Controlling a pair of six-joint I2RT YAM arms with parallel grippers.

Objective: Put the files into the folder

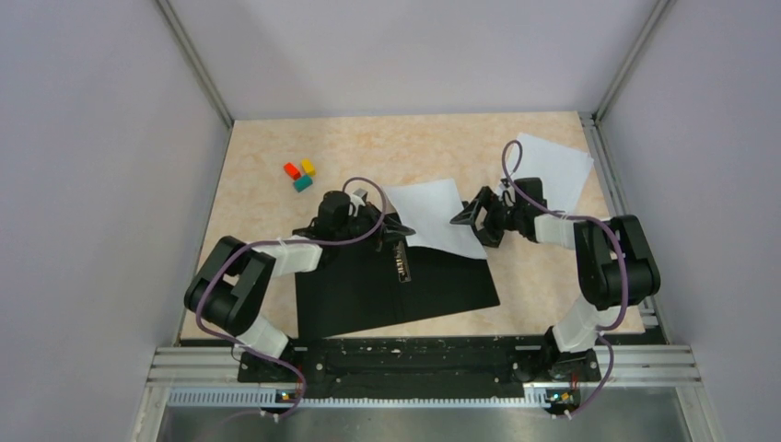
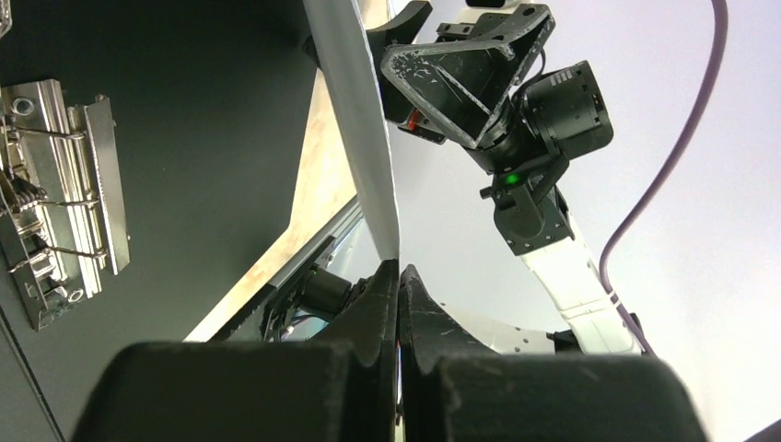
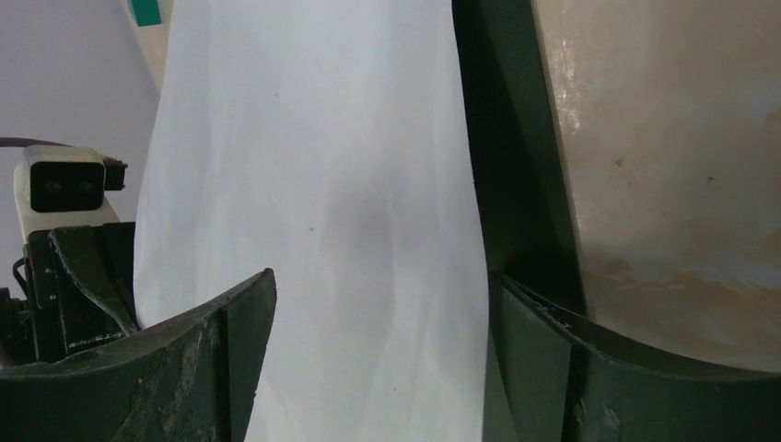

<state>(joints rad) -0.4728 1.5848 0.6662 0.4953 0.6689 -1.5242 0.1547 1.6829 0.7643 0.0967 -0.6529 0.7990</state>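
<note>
The folder [image 1: 368,295] lies open near the front, black inside up, with its metal spine clip [image 1: 402,262] [image 2: 55,212] in the middle. One white file [image 1: 433,216] rests partly over the folder's far right corner. My left gripper [image 1: 391,226] [image 2: 399,272] is shut on that file's left edge, and the sheet [image 2: 364,138] rises edge-on from its tips. My right gripper [image 1: 470,218] [image 3: 382,281] stands open at the file's right edge, the white paper [image 3: 313,212] showing between its fingers. A second file [image 1: 553,170] lies flat at the far right.
Red [image 1: 291,169], yellow [image 1: 308,167] and teal [image 1: 302,183] blocks sit at the far left of the beige table [image 1: 267,212]. Grey walls close in both sides and the back. A metal rail [image 1: 414,368] runs along the near edge.
</note>
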